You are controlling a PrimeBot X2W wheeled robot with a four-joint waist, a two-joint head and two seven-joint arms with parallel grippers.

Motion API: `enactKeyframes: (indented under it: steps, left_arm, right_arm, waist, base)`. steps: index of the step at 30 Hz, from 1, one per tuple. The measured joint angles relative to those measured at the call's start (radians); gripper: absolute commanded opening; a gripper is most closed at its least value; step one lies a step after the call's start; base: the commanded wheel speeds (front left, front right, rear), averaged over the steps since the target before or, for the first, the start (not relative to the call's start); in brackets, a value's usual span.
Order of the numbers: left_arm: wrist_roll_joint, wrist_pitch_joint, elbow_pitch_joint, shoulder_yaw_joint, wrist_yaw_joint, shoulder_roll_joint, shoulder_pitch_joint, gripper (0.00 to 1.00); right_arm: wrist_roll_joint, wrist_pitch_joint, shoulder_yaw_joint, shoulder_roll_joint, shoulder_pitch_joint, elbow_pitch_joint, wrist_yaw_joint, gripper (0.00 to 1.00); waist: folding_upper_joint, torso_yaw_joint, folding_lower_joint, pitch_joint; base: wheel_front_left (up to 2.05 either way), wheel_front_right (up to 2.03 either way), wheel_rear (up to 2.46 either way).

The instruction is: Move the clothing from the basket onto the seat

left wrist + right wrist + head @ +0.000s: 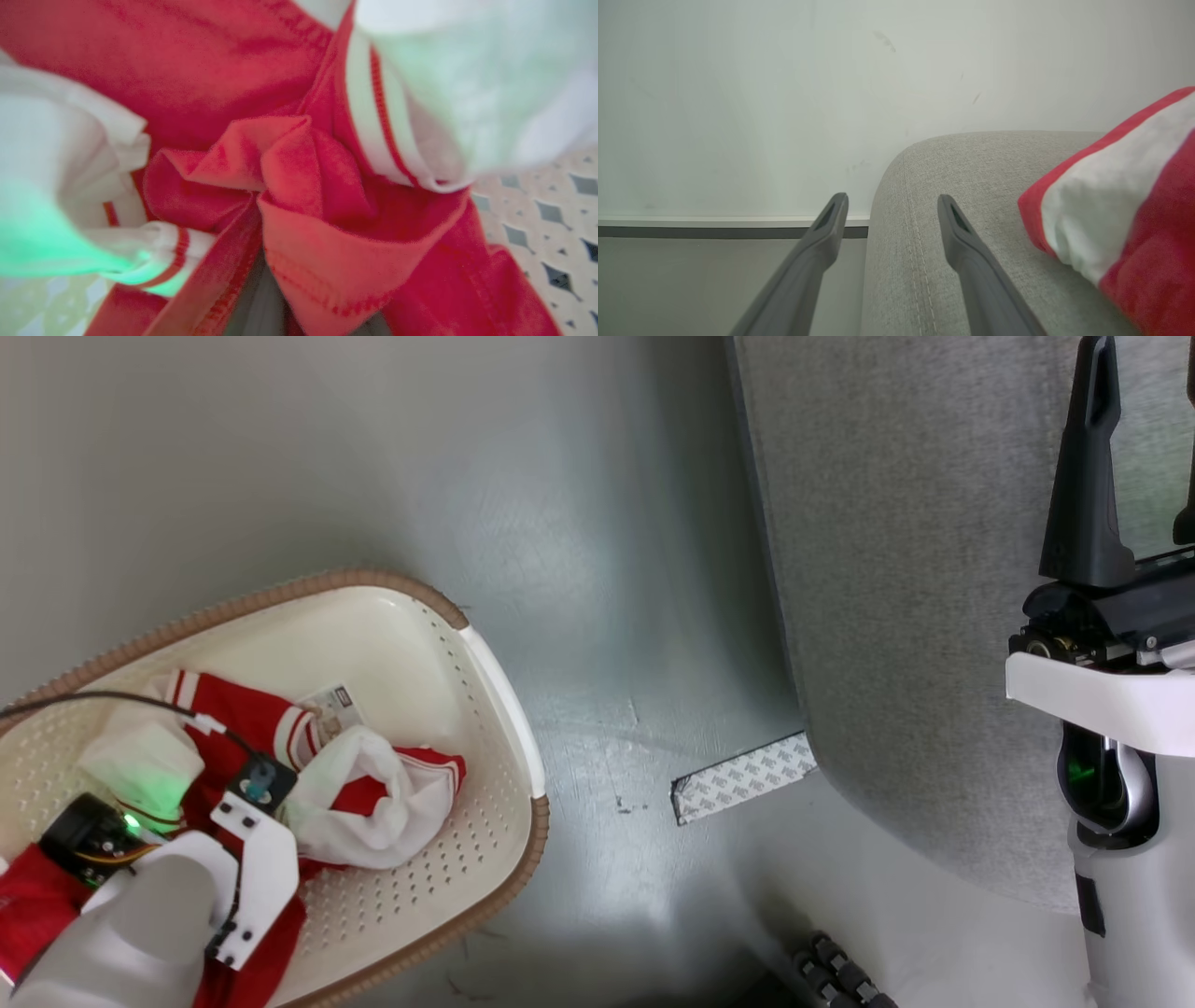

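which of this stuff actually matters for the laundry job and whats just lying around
For the job:
- clothing, heaped in the basket
- basket
- seat
- red-and-white garment, already on the seat

Just lying about:
- patterned strip on the floor
- dark ribbed object at the bottom edge
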Motion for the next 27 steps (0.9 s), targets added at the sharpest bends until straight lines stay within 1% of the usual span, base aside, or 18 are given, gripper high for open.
enactKeyframes:
  steps: [5, 8, 13, 16, 20, 22, 27]
  left_arm:
    - [-0.059, -0.051, 0.0, 0.008, -0.002, -0.006, 0.016, 0.0]
    - [-0.081, -0.076, 0.001, 0.007, -0.002, -0.025, 0.025, 0.0]
    - [-0.128, -0.116, 0.0, 0.008, -0.002, -0.076, 0.056, 0.0]
    - [-0.151, -0.151, 0.0, 0.008, -0.002, -0.119, 0.084, 0.0]
    - [-0.207, -0.221, -0.002, 0.02, -0.002, -0.189, 0.125, 0.0]
    - [-0.21, -0.257, -0.004, 0.013, -0.002, -0.218, 0.143, 0.0]
    - [-0.255, -0.342, -0.029, -0.012, -0.002, -0.235, 0.218, 0.0]
  right_arm:
    - [-0.001, 0.0, 0.005, 0.001, -0.006, 0.009, 0.0, 1.0]
    - [-0.006, 0.0, 0.004, 0.001, -0.006, 0.018, 0.0, 1.0]
    - [-0.016, 0.0, -0.004, 0.001, 0.01, 0.042, 0.0, 1.0]
    - [-0.016, 0.0, -0.002, -0.005, 0.031, 0.068, 0.0, 1.0]
    - [-0.009, 0.0, 0.006, -0.027, 0.072, 0.101, 0.0, 1.0]
    - [-0.008, 0.0, 0.004, -0.046, 0.096, 0.121, 0.0, 1.0]
    - [0.002, -0.002, 0.011, -0.074, 0.154, 0.159, 0.0, 1.0]
  waist:
    - [0.0, 0.005, 0.0, -0.039]
    - [0.0, 0.011, 0.0, -0.073]
    - [0.0, 0.03, 0.0, -0.153]
    - [0.0, 0.045, 0.0, -0.216]
    - [0.0, 0.069, -0.0001, -0.313]
    - [0.0, 0.082, -0.0001, -0.364]
    - [0.0, 0.119, -0.0001, -0.495]
  base:
    - [0.0, 0.0, 0.0]
    - [0.0, 0.0, 0.0]
    - [0.0, 0.0, 0.0]
    - [0.0, 0.0, 0.0]
    - [0.0, 0.0, 0.0]
    - [0.0, 0.0, 0.0]
    - [0.0, 0.0, 0.0]
